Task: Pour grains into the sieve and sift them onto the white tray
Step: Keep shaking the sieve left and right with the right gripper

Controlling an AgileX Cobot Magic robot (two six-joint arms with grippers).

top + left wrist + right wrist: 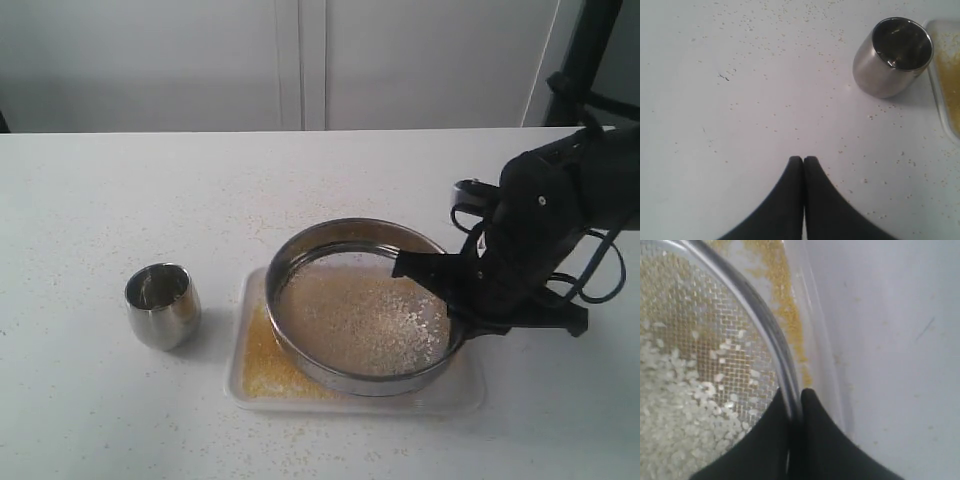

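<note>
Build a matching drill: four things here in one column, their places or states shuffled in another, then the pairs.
Column one
1 steel cup
2 sieve
3 white tray
4 left tool

Column two
A rim clamped by the right tool
B shut, over the table
C upright, beside the white tray
D lies under the sieve, yellow granules on it

Pairs: 1-C, 2-A, 3-D, 4-B

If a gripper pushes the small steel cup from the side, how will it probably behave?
The cup looks empty, so probably light and easy to slide. Its polished, rounded wall may slip in a grasp. Narrowing toward the base, it might tip and roll.
</note>
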